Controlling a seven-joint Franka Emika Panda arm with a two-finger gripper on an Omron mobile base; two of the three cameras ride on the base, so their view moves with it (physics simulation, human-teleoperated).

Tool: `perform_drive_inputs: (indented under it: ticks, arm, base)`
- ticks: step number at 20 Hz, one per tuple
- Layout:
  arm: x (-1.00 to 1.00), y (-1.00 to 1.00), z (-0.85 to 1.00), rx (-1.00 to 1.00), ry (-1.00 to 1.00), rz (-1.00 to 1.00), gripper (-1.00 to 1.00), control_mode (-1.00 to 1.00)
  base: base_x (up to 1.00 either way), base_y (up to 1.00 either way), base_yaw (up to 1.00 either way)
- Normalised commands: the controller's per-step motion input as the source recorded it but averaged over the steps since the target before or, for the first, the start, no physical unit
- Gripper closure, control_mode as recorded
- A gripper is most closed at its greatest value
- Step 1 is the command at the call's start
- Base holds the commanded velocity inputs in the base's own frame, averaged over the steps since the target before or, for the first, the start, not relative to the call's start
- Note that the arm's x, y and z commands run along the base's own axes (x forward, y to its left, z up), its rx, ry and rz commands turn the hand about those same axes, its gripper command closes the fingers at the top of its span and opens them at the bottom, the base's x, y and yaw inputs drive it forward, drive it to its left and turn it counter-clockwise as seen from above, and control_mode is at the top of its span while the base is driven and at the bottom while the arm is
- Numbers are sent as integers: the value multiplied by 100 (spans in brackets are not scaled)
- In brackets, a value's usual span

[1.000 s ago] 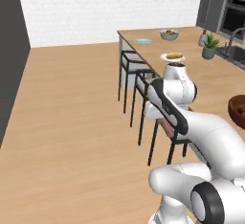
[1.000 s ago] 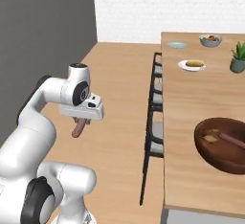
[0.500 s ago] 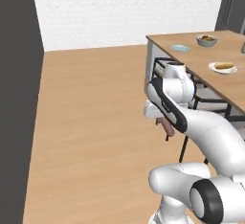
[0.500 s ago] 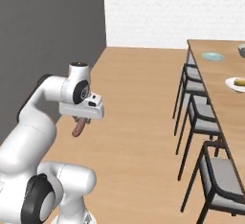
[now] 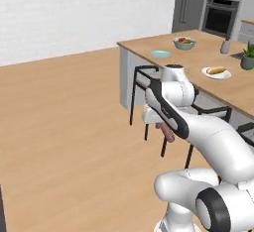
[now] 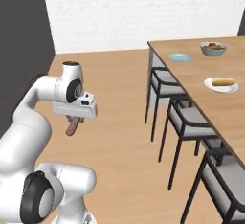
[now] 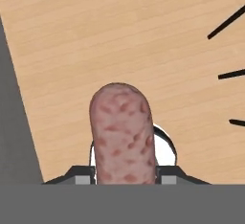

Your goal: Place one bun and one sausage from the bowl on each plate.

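Wood floor [image 7: 143, 36] under tool [image 7: 123, 173] w/ sausage [image 7: 123, 132].

No text, label, brand, number or sign can be read in these pictures. The things on the surface [image 6: 210, 98] at the right of the frame carry no writing that can be made out.

the sausage [image 7: 123, 134] sits between the tool's [image 7: 123, 173] fingertips; its lower end is cut off.
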Motion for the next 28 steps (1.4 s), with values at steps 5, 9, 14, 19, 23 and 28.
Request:
perform_drive_inputs:
  ticks: [5,9,14,19,23,28]
  arm:
    - [0,0,0,0,0,0,100,100]
    - [0,0,0,0,0,0,100,100]
    - [0,0,0,0,0,0,100,100]
    - [0,0,0,0,0,0,100,100]
    - [0,0,0,0,0,0,100,100]
    - [0,0,0,0,0,0,100,100]
  base:
    - [70,54,-70]
    - [69,54,-70]
    - [51,74,-67]
    - [36,85,-62]
    - [53,83,-62]
    - [72,56,-56]
